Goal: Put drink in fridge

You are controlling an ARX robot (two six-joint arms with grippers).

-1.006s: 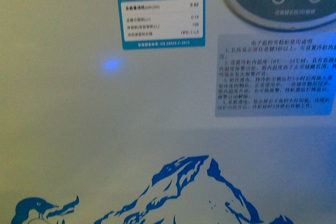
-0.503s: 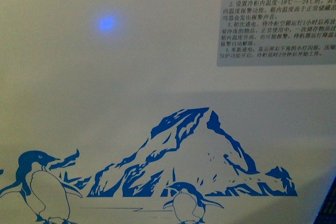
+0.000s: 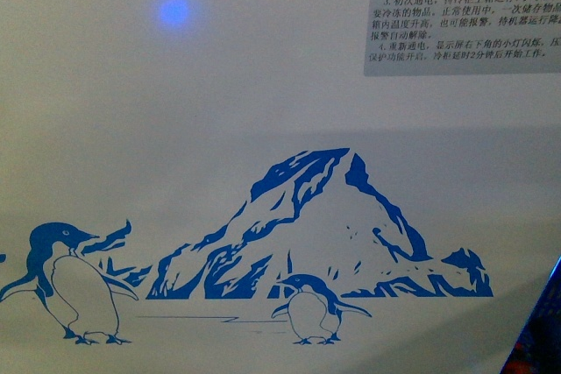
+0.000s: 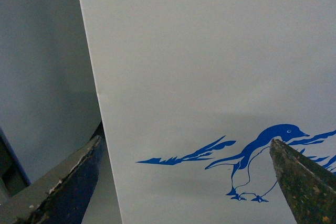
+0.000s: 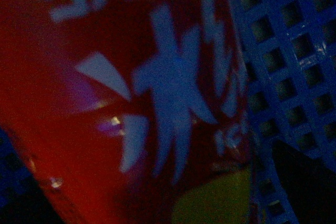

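The fridge's white front (image 3: 263, 111) fills the front view, with its blue mountain (image 3: 333, 225) and penguin (image 3: 74, 282) graphic; neither arm shows there. In the left wrist view my left gripper (image 4: 185, 142) stands open and empty, close to the fridge's front (image 4: 210, 51), with a penguin print (image 4: 257, 156) beside one fingertip (image 4: 294, 177). The right wrist view is dim. My right gripper (image 5: 157, 182) is open there, right up against a red-labelled drink (image 5: 105, 77) with pale characters. I cannot tell whether it touches the drink.
A blue plastic mesh basket (image 5: 283, 51) lies beside the drink. A grey instruction sticker (image 3: 465, 10) and a blue light spot (image 3: 174, 11) mark the fridge front. A grey wall (image 4: 37, 66) lies past the fridge's corner edge.
The front view has slid down the fridge front. The control panel and energy label have left the top of the picture, and the mountain and penguins have come fully into view.
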